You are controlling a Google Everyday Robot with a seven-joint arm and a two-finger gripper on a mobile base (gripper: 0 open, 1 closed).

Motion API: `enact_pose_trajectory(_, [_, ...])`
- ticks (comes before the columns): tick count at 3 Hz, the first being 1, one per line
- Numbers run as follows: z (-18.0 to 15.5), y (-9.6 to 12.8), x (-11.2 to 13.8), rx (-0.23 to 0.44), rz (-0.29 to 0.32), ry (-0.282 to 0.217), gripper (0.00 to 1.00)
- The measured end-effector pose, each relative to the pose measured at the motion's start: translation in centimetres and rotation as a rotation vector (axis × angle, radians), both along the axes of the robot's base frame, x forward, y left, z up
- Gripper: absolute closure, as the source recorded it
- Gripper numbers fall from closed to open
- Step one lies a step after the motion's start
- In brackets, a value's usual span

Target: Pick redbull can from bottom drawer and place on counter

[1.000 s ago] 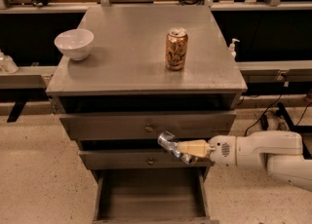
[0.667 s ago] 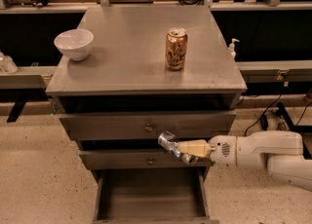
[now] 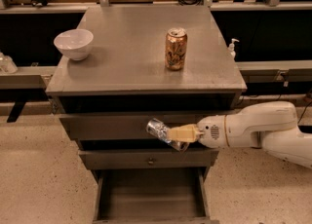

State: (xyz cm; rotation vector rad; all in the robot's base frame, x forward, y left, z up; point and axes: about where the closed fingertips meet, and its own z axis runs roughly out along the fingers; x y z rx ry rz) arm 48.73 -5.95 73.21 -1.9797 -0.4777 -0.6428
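Observation:
My gripper (image 3: 176, 135) reaches in from the right on a white arm and is shut on the redbull can (image 3: 160, 130), a slim silver can held tilted in front of the upper drawer fronts. The bottom drawer (image 3: 149, 199) stands pulled open below it, its grey interior showing nothing inside. The counter (image 3: 131, 57) is the flat grey top of the cabinet, above the gripper.
A gold-orange can (image 3: 175, 48) stands upright on the counter right of centre. A white bowl (image 3: 73, 44) sits at the counter's left edge. A small dispenser bottle (image 3: 233, 48) stands just behind the cabinet's right side. Speckled floor surrounds the cabinet.

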Motion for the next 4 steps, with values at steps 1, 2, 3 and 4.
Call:
enact_pose_trajectory(1, [4.7, 0.5, 0.7, 0.024, 0.046, -0.086, 1.0])
enact_pose_trajectory(2, [9.2, 1.2, 0.3, 0.105, 0.134, -0.136, 1.0])
enact_pose_trajectory(3, [12.6, 2.3, -0.5, 0.182, 0.242, -0.173, 1.0])
enact_pose_trajectory(4, [15.7, 2.5, 0.2, 0.178, 0.266, -0.228, 1.0])
